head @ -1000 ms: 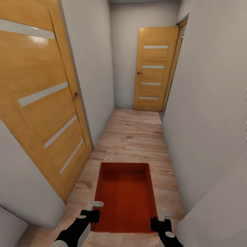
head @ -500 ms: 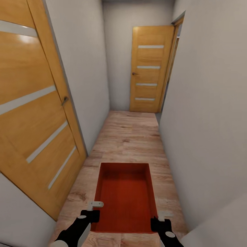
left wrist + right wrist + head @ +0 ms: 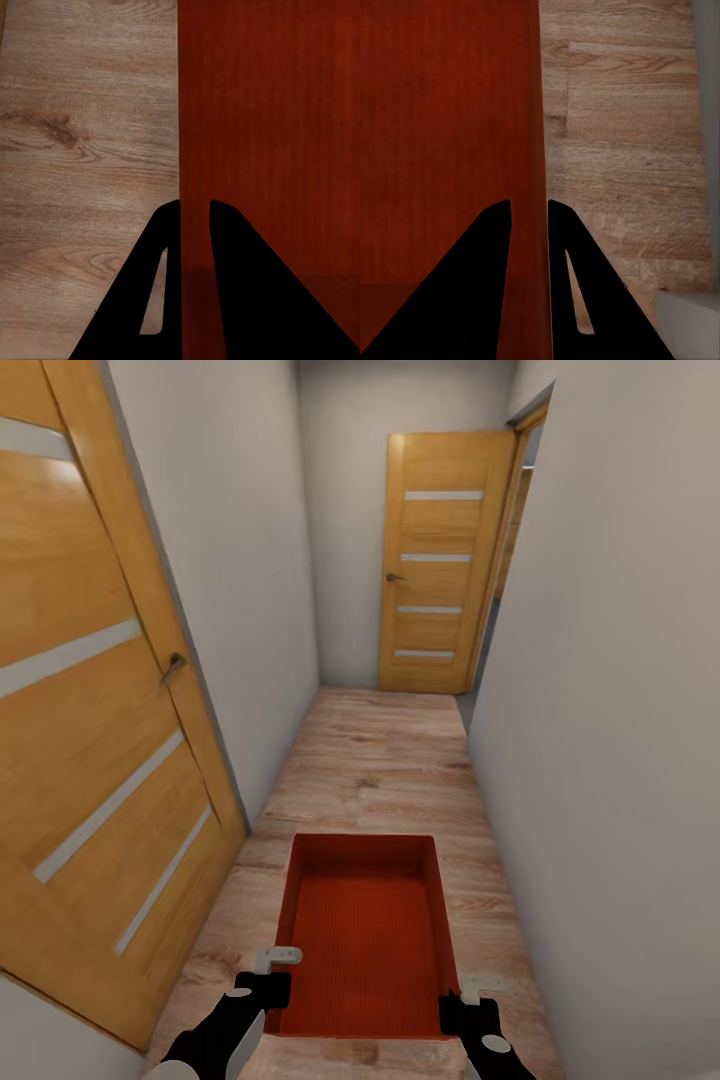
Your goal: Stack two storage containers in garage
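Observation:
One orange-red storage container (image 3: 365,930) with a ribbed bottom is carried level in front of me, above a light wood plank floor (image 3: 385,760) in a narrow hallway. My left gripper (image 3: 268,986) is shut on the near left wall of the container (image 3: 262,112), one finger on each side of the wall. My right gripper (image 3: 462,1006) is shut on the near right wall of the container (image 3: 450,112) in the same way. The second container and most of the garage with its concrete floor are out of view.
An orange wooden door (image 3: 80,700) with pale strips stands close on the left. Another such door (image 3: 440,560) stands open against the hallway's far end, with an opening (image 3: 510,550) beside it on the right. Grey-white walls (image 3: 620,740) hem in both sides.
The whole view has shifted: I have rolled forward along the hallway, the left door sliding past. The container and both grippers keep their places relative to me.

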